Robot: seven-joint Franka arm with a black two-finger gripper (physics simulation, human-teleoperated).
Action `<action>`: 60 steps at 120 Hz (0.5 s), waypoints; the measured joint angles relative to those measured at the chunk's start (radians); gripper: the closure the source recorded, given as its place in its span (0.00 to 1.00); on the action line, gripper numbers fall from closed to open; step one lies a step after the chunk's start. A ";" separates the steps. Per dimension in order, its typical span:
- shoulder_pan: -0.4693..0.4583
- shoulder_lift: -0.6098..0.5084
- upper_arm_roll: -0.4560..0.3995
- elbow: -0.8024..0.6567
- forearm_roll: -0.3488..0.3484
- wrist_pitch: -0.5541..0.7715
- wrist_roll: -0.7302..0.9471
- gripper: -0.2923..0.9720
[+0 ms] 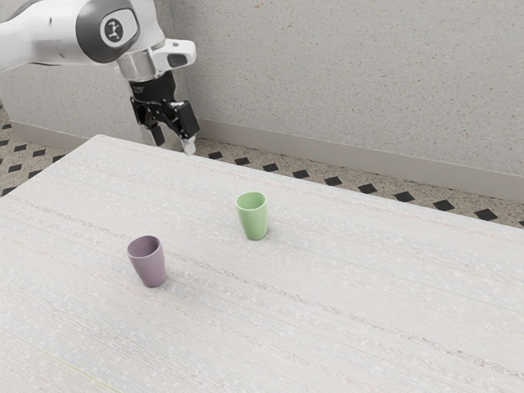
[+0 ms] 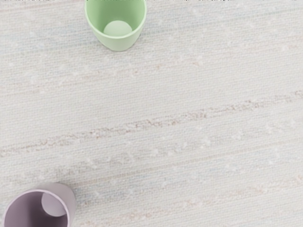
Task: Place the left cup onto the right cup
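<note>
A purple cup [image 1: 147, 260] stands upright on the pale wooden table [image 1: 344, 311], toward the exterior view's left. A green cup [image 1: 252, 214] stands upright a little farther back and to the exterior view's right of it. The two cups are apart. My gripper [image 1: 173, 139] hangs high above the table's far left edge, well away from both cups, open with nothing between its fingers. Looking down from the wrist, I see into the green cup [image 2: 115, 23] and the purple cup [image 2: 40, 208], both hollow inside, with bare tabletop between them.
A grey wall [image 1: 368, 74] runs behind the table, with a patterned tile floor [image 1: 344, 180] below it. The tabletop [image 2: 189, 132] stretches wide around the cups toward the exterior view's right and front.
</note>
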 joint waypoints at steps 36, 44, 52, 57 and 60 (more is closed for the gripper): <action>-0.001 -0.001 0.001 0.000 0.000 0.002 0.004 0.23; -0.001 -0.001 0.000 -0.001 0.000 0.001 0.005 0.23; -0.001 -0.004 0.000 -0.007 -0.001 0.000 0.005 0.23; -0.001 -0.007 0.000 -0.014 -0.001 -0.002 0.006 0.23; -0.001 -0.009 0.000 -0.020 -0.001 -0.003 0.006 0.23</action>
